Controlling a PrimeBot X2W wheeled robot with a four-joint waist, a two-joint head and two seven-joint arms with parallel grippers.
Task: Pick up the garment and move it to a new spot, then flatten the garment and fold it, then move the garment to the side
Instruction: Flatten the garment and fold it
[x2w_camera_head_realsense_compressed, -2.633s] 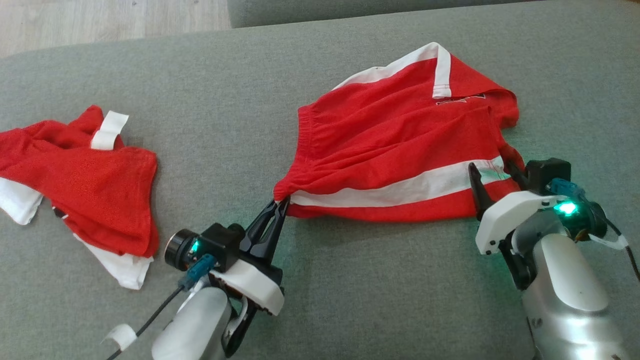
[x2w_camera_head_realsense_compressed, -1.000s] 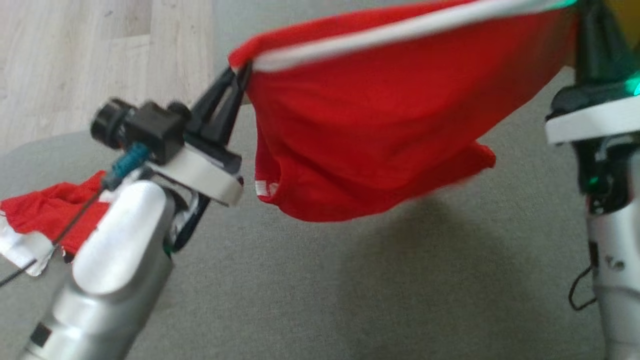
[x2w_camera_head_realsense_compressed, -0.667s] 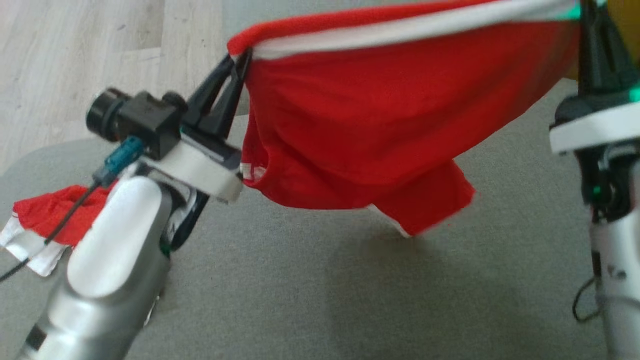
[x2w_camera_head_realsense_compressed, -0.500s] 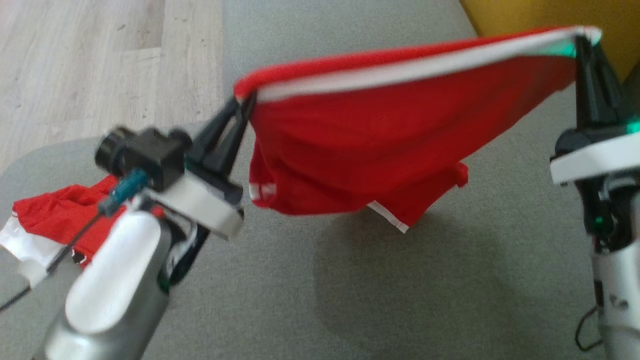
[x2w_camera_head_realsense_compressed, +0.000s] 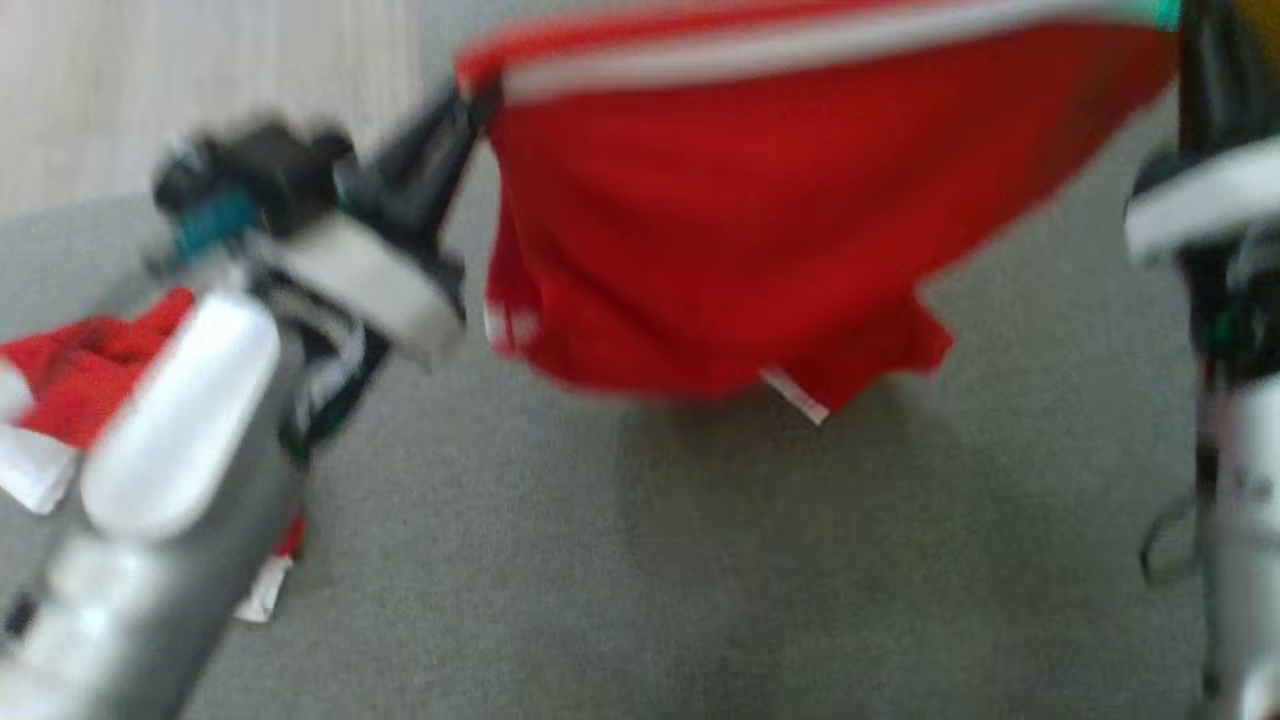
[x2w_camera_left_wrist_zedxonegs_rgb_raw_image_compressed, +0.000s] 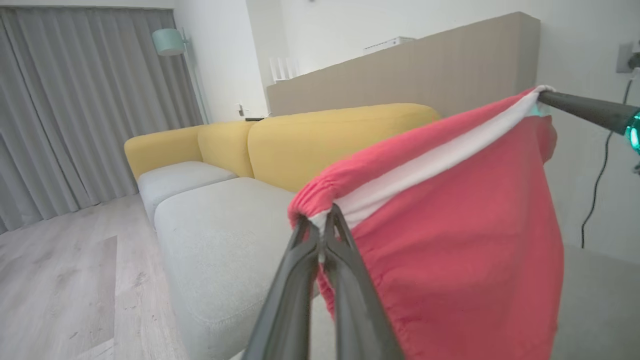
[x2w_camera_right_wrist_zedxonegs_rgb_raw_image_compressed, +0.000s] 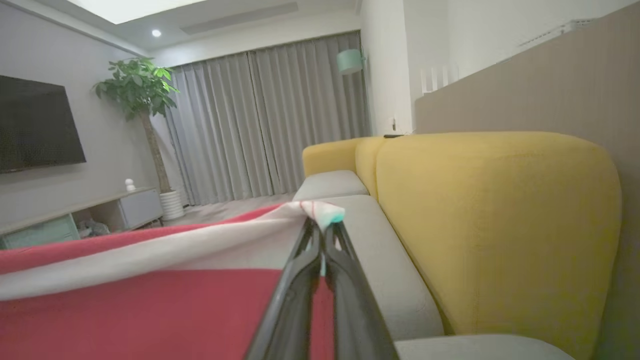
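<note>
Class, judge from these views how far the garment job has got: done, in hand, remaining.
Done: the red garment is picked up, hanging clear of the grey cushion. In hand: the left hand and right hand each pinch a corner of its white-striped edge, stretching it between them. Left: laying it down, flattening, folding, moving aside.

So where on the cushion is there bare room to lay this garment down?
Bare grey cushion lies under the hanging garment, between the left forearm and right arm. Crowded at the left, where a second red garment lies beside the forearm.
</note>
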